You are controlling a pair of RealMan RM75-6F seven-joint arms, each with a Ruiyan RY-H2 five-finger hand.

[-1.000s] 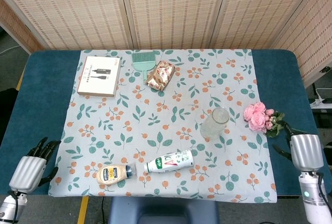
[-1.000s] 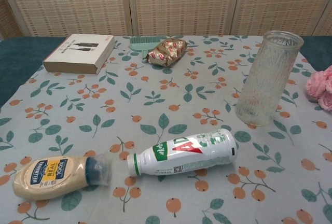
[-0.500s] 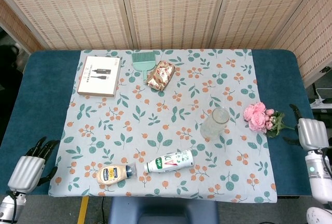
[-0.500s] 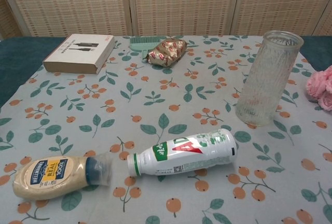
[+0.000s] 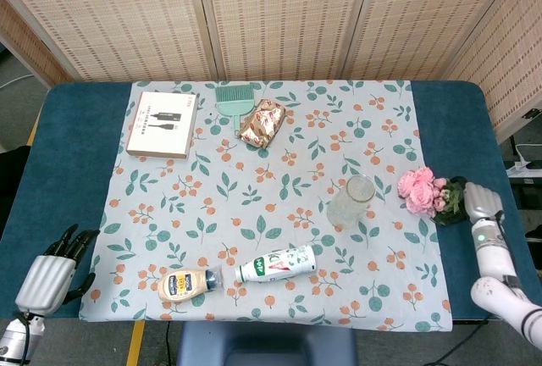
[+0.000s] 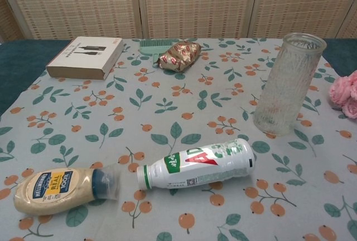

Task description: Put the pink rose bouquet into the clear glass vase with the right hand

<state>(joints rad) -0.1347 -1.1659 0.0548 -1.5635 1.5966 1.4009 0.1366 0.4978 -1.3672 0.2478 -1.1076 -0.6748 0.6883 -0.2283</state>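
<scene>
A: Where is the pink rose bouquet [image 5: 421,191] lying?

B: At the right edge of the floral cloth [image 5: 279,163], blooms on the cloth and stems and leaves trailing out onto the bare blue table [image 5: 76,154]. The stems point toward the right hand [image 5: 479,202], which I judge makes them the natural place to grip.

A: And is the right hand holding them?

B: I cannot tell. In the head view its pale back sits right at the stem end, but the fingers are hidden beneath it, so contact and grip are unclear. The chest view shows only the blooms at its right border, not the hand.

A: The clear glass vase [image 5: 350,201]?

B: Upright on the cloth, just left of the bouquet, apart from it, mouth up and unobstructed. Standing like that, it lets the stems drop in from above, so the bouquet would need tipping stems-down first.

A: Anything in the way?

B: A white bottle [image 5: 275,263] and a mayonnaise bottle [image 5: 187,283] lie on their sides near the front edge, well clear of the path. The left hand [image 5: 52,274] hovers above the front-left corner of the table, fingers spread, holding nothing; the task leaves it idle.
</scene>
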